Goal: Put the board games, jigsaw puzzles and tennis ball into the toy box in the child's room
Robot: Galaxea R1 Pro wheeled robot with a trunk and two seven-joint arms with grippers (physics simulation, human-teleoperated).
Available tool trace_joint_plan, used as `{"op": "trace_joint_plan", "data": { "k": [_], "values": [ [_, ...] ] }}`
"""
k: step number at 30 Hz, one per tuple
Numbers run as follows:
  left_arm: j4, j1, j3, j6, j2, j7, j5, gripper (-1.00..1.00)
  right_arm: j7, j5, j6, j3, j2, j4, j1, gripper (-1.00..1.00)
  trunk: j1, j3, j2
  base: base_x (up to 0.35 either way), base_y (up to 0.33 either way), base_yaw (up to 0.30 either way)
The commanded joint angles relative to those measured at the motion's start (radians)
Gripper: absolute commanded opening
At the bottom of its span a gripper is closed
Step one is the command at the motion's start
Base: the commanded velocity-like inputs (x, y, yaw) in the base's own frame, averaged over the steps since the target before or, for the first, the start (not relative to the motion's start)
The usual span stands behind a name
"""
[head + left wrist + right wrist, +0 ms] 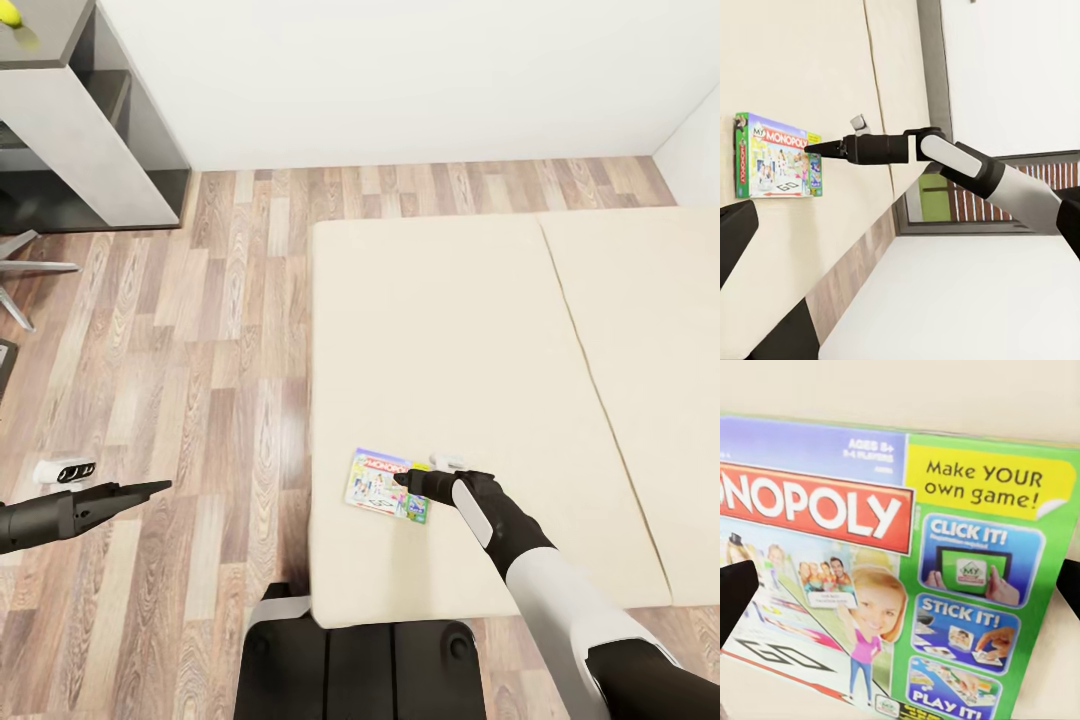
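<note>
A Monopoly board game [385, 486] lies flat on the cream bed [470, 330] near its front left corner. My right gripper [408, 481] hovers low over the box's right edge. It is open, and in the right wrist view its fingertips [735, 596] stand wide apart over the printed lid [892, 547]. The left wrist view shows the same box [776, 156] with the right gripper [816, 148] pointing at it. My left gripper [158, 487] hangs open and empty over the wood floor, left of the bed. A small yellow-green ball [14, 20] rests on the desk's dark grey section at the far left.
The grey-sided desk [85, 140] stands against the white wall at the back left, with chair legs [25, 268] beside it. A small white camera is mounted on my left wrist. My dark base [360, 665] touches the bed's front edge.
</note>
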Motion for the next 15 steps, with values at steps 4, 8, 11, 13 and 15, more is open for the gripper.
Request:
{"op": "trace_joint_plan", "data": {
  "k": [4, 8, 11, 13, 15],
  "values": [
    [0.000, 0.000, 0.000, 0.011, 0.000, -0.004, 0.000, 1.00, 0.001, 0.001, 0.004, 0.000, 0.000, -0.001, 0.000, 1.00, 0.001, -0.002, -0.002, 0.000, 0.183, 0.000],
    [0.000, 0.000, 0.000, 0.011, 0.000, -0.004, 0.000, 1.00, 0.000, 0.001, 0.004, 0.000, 0.000, -0.001, 0.000, 1.00, 0.001, -0.004, -0.002, 0.000, 0.090, 0.000],
    [0.000, 0.000, 0.000, 0.011, 0.000, -0.004, 0.000, 1.00, 0.000, 0.001, 0.004, 0.000, 0.000, -0.001, 0.000, 1.00, 0.001, -0.006, -0.002, 0.000, 0.027, 0.000],
    [0.000, 0.000, 0.000, 0.011, 0.000, -0.004, 0.000, 1.00, 0.000, 0.001, 0.004, 0.000, 0.000, -0.001, 0.000, 1.00, 0.001, -0.007, -0.002, 0.000, 0.014, 0.000],
    [0.000, -0.001, 0.000, 0.011, 0.000, -0.004, 0.000, 1.00, 0.000, 0.001, 0.004, 0.000, 0.000, -0.001, 0.000, 1.00, 0.001, -0.009, -0.002, 0.000, 0.007, 0.000]
  ]
}}
